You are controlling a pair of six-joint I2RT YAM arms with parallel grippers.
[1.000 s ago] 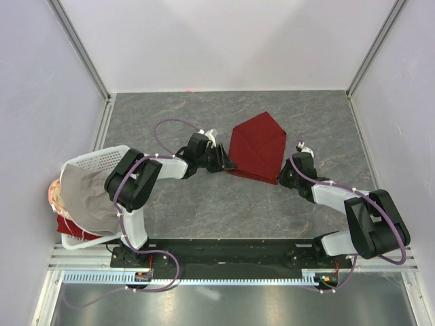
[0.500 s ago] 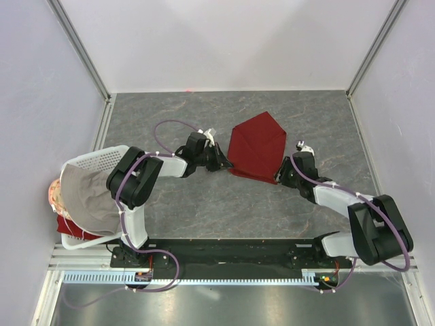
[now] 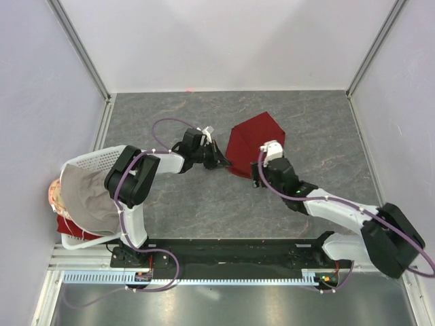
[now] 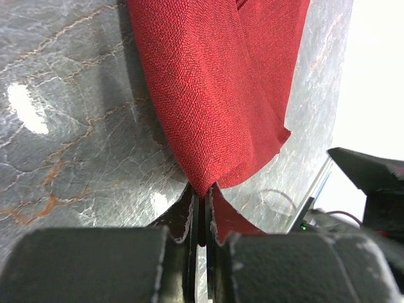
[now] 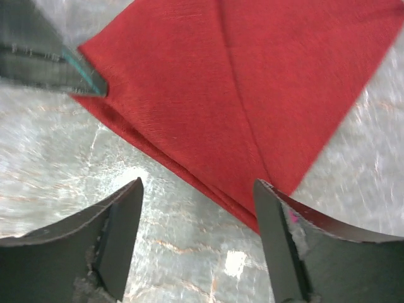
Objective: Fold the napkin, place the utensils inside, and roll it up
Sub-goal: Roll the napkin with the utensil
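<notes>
Left gripper (image 4: 202, 205) clamped the napkin (image 3: 255, 136) corner, a pinch only the left wrist view resolved; right gripper (image 5: 196, 202) hung jaws apart over its near edge.

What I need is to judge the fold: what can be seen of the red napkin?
The napkin is dark red woven cloth, folded into a pointed, layered shape with a crease down its middle. It lies mostly flat on the grey stone-look table. The left gripper is shut on its near-left corner. The right gripper hangs open over its near edge, apparently not touching it.
</notes>
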